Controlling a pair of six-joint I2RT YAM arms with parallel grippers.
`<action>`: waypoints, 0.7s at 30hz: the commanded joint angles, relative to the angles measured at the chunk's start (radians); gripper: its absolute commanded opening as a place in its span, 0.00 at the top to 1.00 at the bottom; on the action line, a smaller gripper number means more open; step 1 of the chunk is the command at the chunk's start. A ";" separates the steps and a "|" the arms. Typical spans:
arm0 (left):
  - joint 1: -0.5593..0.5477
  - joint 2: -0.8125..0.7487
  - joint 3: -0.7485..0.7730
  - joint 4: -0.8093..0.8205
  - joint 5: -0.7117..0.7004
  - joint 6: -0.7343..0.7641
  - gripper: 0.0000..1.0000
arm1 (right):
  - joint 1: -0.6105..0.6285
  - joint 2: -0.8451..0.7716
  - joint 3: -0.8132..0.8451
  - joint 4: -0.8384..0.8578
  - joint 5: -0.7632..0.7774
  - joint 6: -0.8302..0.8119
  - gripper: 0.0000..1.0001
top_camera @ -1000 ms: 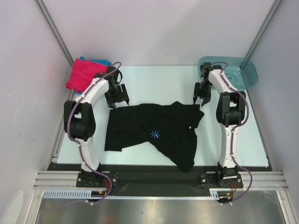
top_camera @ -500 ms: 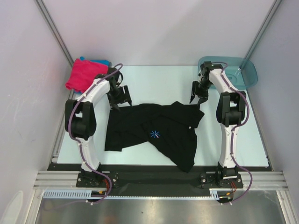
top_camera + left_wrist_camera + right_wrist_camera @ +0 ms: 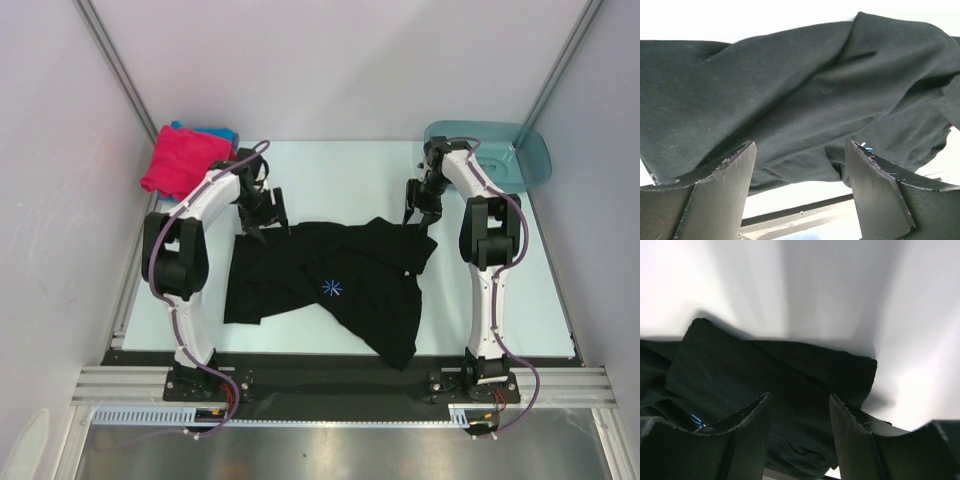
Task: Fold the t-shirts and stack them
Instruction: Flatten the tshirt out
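from above, the black t-shirt (image 3: 290, 275) is lying crumpled in the middle of the table (image 3: 340, 170), starburst print (image 3: 332, 288) facing up. the left gripper (image 3: 268, 212) is hovering at its far left edge, the right gripper (image 3: 418, 205) at its far right corner. a folded pink t-shirt (image 3: 180, 160) is resting on a blue t-shirt (image 3: 222, 133) in the far left corner.

left wrist view: the jaws are standing apart and empty, black cloth just beyond.

right wrist view: the jaws are gaping over the shirt's corner, holding nothing.

Two white arms (image 3: 205, 202) — black joints (image 3: 172, 265), purple cables (image 3: 529, 383) — ending in dark, scuffed jaws.
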 commanded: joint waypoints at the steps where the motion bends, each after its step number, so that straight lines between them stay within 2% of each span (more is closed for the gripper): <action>1: -0.010 -0.017 0.050 -0.023 0.070 0.037 0.22 | 0.005 -0.064 -0.001 -0.007 0.001 -0.016 0.45; 11: -0.036 -0.122 -0.063 -0.068 0.095 0.081 0.20 | 0.043 -0.104 -0.032 -0.010 -0.039 -0.033 0.45; 14: -0.073 -0.171 -0.103 -0.082 0.081 0.078 0.20 | 0.044 -0.107 -0.029 -0.010 -0.042 -0.036 0.45; 17: -0.135 -0.216 -0.126 -0.141 -0.076 0.081 0.19 | 0.046 -0.113 -0.026 -0.011 -0.041 -0.035 0.45; 18: -0.163 -0.231 -0.137 -0.158 -0.204 0.057 0.19 | 0.046 -0.116 -0.024 -0.013 -0.041 -0.032 0.45; 20: -0.186 -0.270 -0.166 -0.219 -0.343 0.017 0.19 | 0.051 -0.120 -0.021 -0.014 -0.039 -0.032 0.45; 21: -0.206 -0.282 -0.178 -0.241 -0.480 -0.030 0.19 | 0.051 -0.122 -0.023 -0.011 -0.039 -0.033 0.45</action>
